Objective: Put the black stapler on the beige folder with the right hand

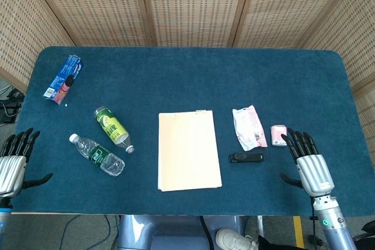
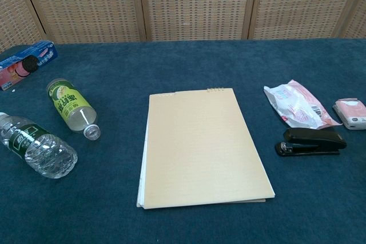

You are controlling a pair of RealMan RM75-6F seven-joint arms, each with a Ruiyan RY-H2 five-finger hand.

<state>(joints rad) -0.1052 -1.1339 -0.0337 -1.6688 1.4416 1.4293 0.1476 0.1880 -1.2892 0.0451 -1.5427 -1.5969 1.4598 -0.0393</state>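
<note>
The black stapler stands on its base on the blue table, just right of the beige folder, which lies flat at the table's centre front. My right hand hovers open to the right of the stapler, fingers spread and pointing away, holding nothing. At the front left corner, my left hand is also open with nothing in it. Neither hand appears in the chest view.
A pink-white wrapper and a small pink packet lie behind the stapler. Two plastic bottles lie left of the folder. A blue box sits at far left.
</note>
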